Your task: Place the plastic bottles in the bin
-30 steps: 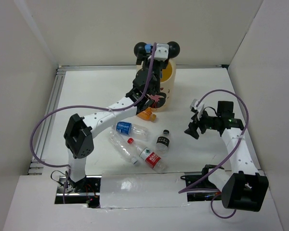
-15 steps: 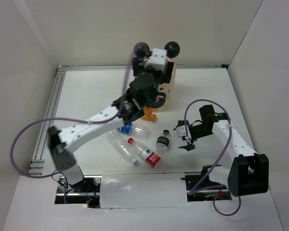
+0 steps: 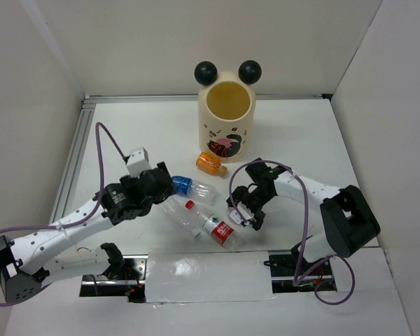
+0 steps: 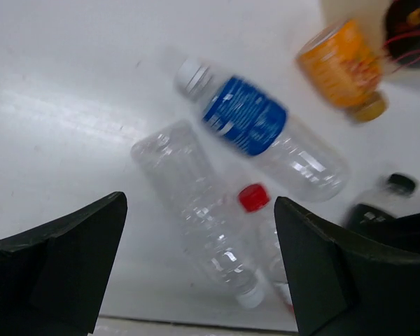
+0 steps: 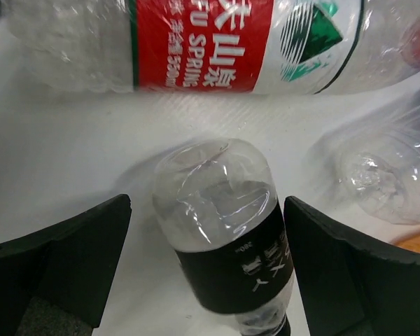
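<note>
Right gripper [image 5: 208,271] is hanging over the black bottle [image 5: 227,255], jaws spread wide, one finger at 9 and one at 3 of it, neither touching. The bottle is lying flat on the table [image 3: 126,133], with its rounded base pointing to 12 in the wrist view. The red bottle [image 5: 196,49] is lying crosswise just past that base. The gap between them looks narrow, though it's hard to judge from this angle.

Step in hand, as I read it, is grabbing the black bottle. To do it well, come straight down and keep the label band centred between the fingers. Pinch on the band, not on the rounded base, which would likely squirt out. Thin plastic will probably buckle, so close gently. Don't creep toward 12 or the red bottle gets shoved.

Left gripper [image 4: 196,269] is hovering with its jaws released too, holding nothing. It is above the blue bottle [image 4: 255,126] and the clear bottle [image 4: 196,203].

The bin [image 3: 211,122] is standing upright at 12 of the pile, well apart from both grippers. The orange bottle [image 3: 208,162] is lying at its foot, around 6 to 7. The carry goes toward 12 and has to clear the rim before letting go.
</note>
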